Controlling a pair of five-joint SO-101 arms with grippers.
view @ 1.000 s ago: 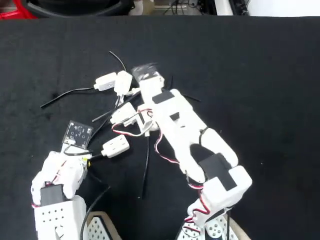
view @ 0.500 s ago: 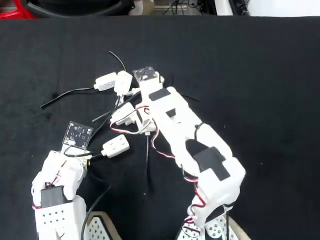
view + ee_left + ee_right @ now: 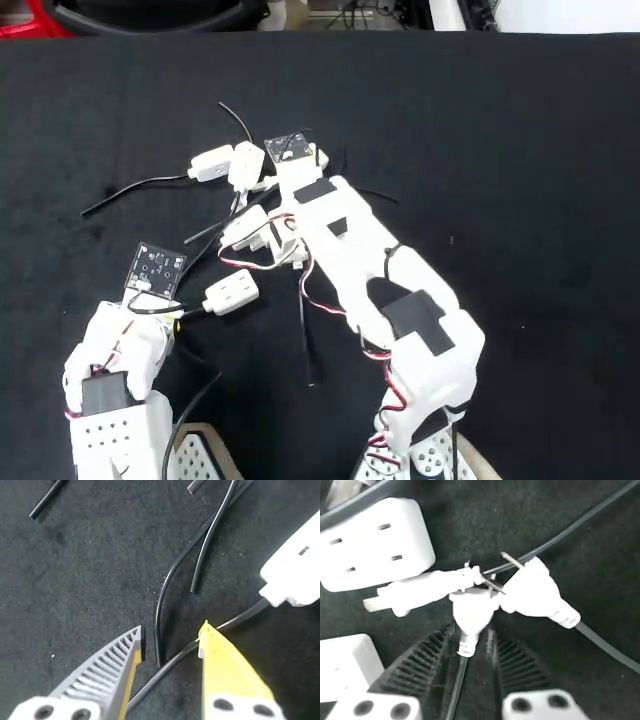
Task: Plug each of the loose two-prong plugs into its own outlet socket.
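- Table (image 3: 540, 150): black cloth top carrying both arms, white outlets, plugs and loose black cables.
- Right arm (image 3: 350, 240): stretched from the near edge toward the far cluster of outlets. The right gripper (image 3: 470, 629) is clenched on the held plug.
- Left arm (image 3: 115, 360): folded at the near corner. The left gripper (image 3: 171, 627) is released, jaws spread just above the cloth, with two cables (image 3: 165, 605) passing between the fingers.
- Near outlet (image 3: 230, 292): lies flat beside the left arm, long axis slanted across the table, cord running off toward that arm.
- Four-slot outlet (image 3: 375, 542): flat on the cloth, slots facing up and unfilled, just beyond the plugs.
- Corner outlet (image 3: 345, 665): beside the right gripper's finger, partly cut off. Slots cannot be made out.
- Long plug (image 3: 420, 591): lies crosswise to the held plug, between it and the four-slot outlet. Which end carries the prongs cannot be told.
- Corded plug (image 3: 535, 592): tilted, bare prongs pointing away at a slant and crossing a cable, its cord trailing off the opposite way.
- Held plug (image 3: 472, 610): long axis in line with the fingers, head pointing away from the wrist, touching the long plug and the corded plug. Its cord runs back between the fingers.
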